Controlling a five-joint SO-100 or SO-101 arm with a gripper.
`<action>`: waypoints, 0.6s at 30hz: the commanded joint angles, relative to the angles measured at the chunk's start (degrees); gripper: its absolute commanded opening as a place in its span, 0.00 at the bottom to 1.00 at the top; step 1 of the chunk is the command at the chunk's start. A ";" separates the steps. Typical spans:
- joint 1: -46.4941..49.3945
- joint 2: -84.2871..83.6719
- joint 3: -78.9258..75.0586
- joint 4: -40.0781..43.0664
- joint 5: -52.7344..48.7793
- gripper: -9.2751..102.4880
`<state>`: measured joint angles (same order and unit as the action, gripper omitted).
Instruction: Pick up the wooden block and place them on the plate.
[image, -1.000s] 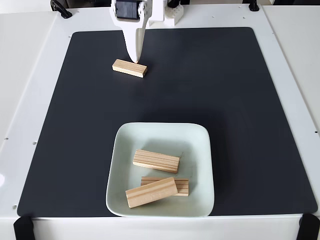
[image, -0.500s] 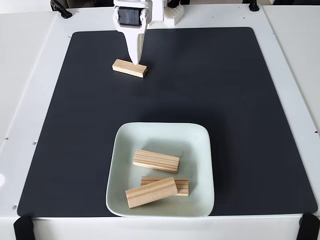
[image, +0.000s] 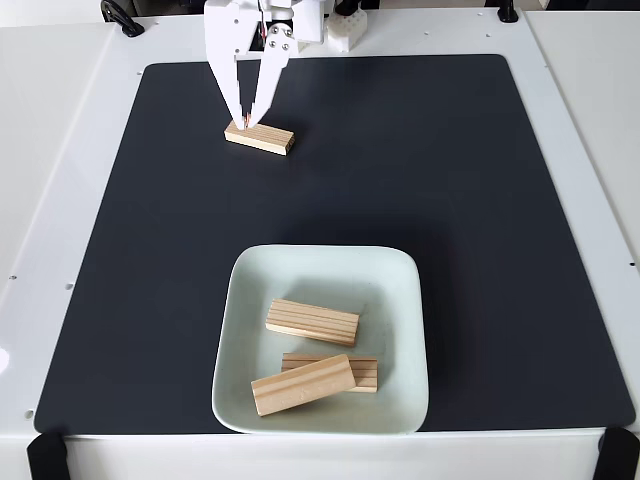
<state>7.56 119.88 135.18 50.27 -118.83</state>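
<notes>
Black mat (image: 480, 200) (three blocks (image: 313, 321) plated (image: 400, 290)) holds one wooden block (image: 260, 138).

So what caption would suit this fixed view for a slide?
White fingers reach down at the last wooden block on the black mat; three blocks lie on the plate.

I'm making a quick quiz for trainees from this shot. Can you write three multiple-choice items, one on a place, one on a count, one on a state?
1. Where does the wooden block off the plate lie?
A) on the black mat, far side
B) on the white table
C) against the plate's rim

2. How many blocks lie in the plate?
A) one
B) two
C) three

3. How does the hand stand?
A) fingers spread, tips close, at the block
B) carrying a block
C) over the plate

Answers: 1 A, it rests on the black mat; 2 C, three in the dish; 3 A, fingertips meet at the block's left end.
</notes>
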 joint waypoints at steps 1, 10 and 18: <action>-0.09 -1.49 -0.35 1.05 -14.77 0.08; -1.67 -12.04 -11.16 11.43 -32.78 0.18; -2.11 -15.12 -18.98 11.60 -38.32 0.26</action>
<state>5.71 104.77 119.79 61.52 -155.74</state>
